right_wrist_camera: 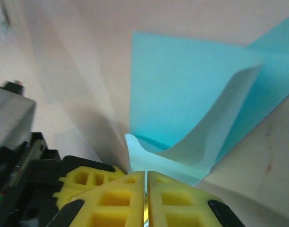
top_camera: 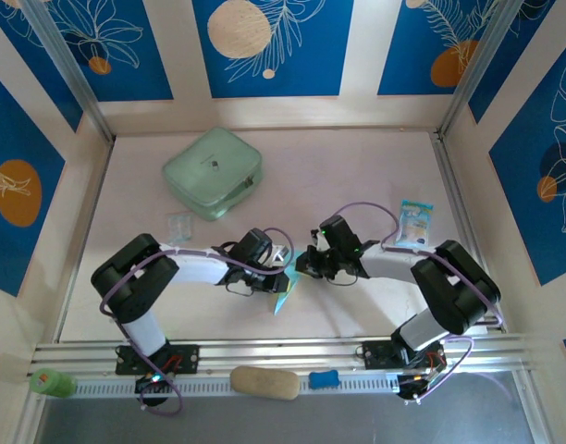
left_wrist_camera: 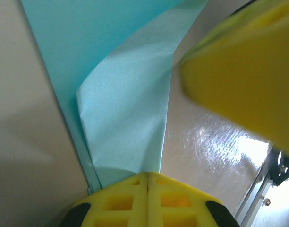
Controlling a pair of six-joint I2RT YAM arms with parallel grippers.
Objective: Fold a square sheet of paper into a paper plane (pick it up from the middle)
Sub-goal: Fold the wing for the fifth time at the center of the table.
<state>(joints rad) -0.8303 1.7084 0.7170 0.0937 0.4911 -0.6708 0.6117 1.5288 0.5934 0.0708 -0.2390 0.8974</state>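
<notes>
Paper sheet point(top_camera: 285, 292), light cyan and partly folded, just below centre of the top view, where the two arms meet. Left gripper point(left_wrist_camera: 148, 176): jaws closed on the sheet, which rises from them toward the upper left of the left wrist frame. Right gripper point(right_wrist_camera: 145, 175): jaws closed on it too, a curled flap leaning to the upper right. You hold it from both sides, equally near. Its long axis appears to trail toward the bottom of the top view, across the line joining your grippers

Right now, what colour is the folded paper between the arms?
Light cyan-blue; the paper shows best in the right wrist view.
</notes>
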